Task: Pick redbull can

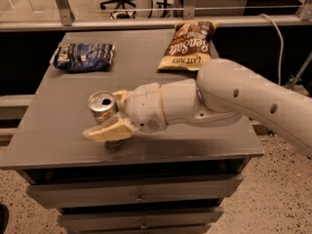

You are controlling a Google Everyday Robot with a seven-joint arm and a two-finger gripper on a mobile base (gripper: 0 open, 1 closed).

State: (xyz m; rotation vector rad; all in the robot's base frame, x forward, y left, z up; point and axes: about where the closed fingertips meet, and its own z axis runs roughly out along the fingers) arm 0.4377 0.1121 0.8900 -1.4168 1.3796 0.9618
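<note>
The redbull can (102,106) is a slim silver can with a shiny top and dark opening. It stands near the front left of the grey table (58,145). My gripper (111,115) reaches in from the right and is closing around the can: one cream finger (108,130) crosses its front lower side and the other finger (120,96) sits behind it. The can's lower body is hidden by the near finger. Its base still appears to rest on the table.
A flat dark-blue snack bag (84,56) lies at the table's back left. A brown chip bag (186,45) lies at the back centre-right. My white arm (234,101) spans the right half of the table. Drawers (139,194) sit below the front edge.
</note>
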